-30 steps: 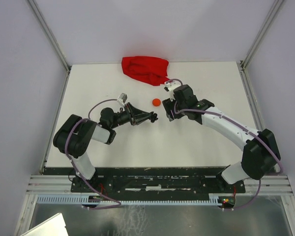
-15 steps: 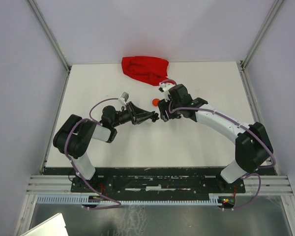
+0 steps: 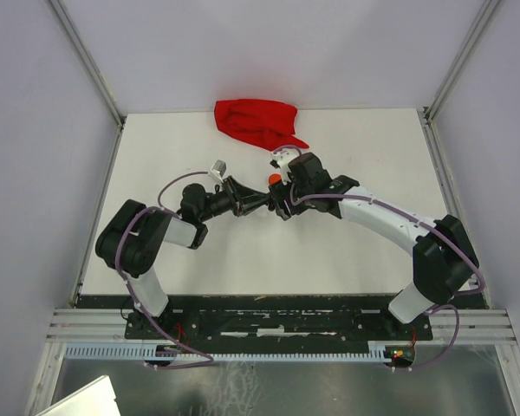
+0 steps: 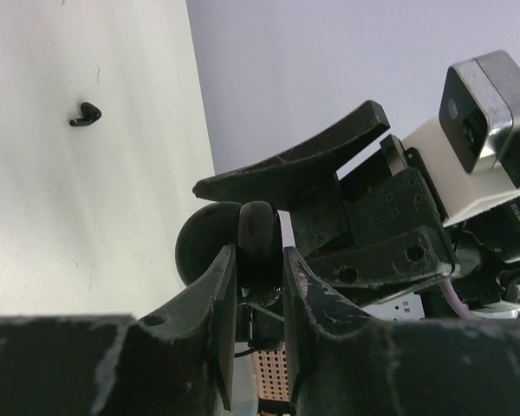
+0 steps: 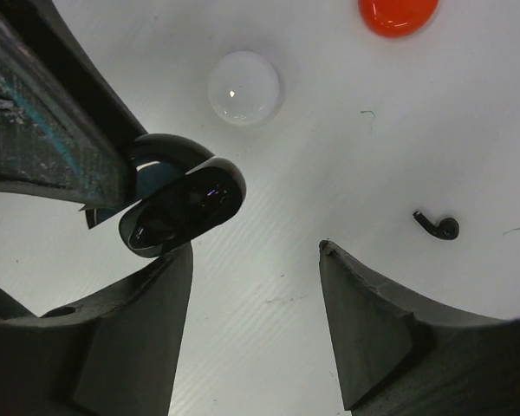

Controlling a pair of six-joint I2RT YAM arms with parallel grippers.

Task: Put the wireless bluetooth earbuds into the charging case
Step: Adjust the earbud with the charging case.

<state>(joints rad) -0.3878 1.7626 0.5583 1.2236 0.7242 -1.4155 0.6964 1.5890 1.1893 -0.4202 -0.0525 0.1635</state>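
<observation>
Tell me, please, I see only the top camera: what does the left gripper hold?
Observer: The left gripper is shut on a black case, clamped between both fingers.
Operator: Is the case open?
Observer: In the right wrist view it looks open, with its inside facing that camera.
Operator: Where is an earbud?
Observer: A black earbud lies on the table, near the open right gripper, not touching it.
</observation>
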